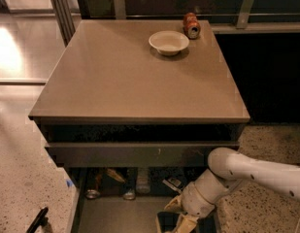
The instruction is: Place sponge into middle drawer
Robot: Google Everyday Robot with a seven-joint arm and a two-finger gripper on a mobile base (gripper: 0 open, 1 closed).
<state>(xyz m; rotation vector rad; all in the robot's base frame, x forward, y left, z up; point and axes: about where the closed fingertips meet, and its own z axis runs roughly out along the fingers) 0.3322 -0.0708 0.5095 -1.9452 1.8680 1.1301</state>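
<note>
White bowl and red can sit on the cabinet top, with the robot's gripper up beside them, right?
No: the camera view shows the gripper down in the open middle drawer. The white bowl and red can are on the cabinet top.

One square brown counter [140,76]. On it, far right: one round white bowl [169,41] and, just beyond it, one red drink can [191,25] lying on its side. Two things on the counter in all.

Two drawers counted below: one with a long grey-brown front panel [140,153], and beneath it one middle drawer with a flat grey floor [115,217]. At that floor's far end, at least four small dim items [129,192], too unclear to name singly.

One white robot arm [246,166], coming in from the right. One gripper [181,220], near right, low over the middle drawer.

One slim black object [38,220], near left.
</note>
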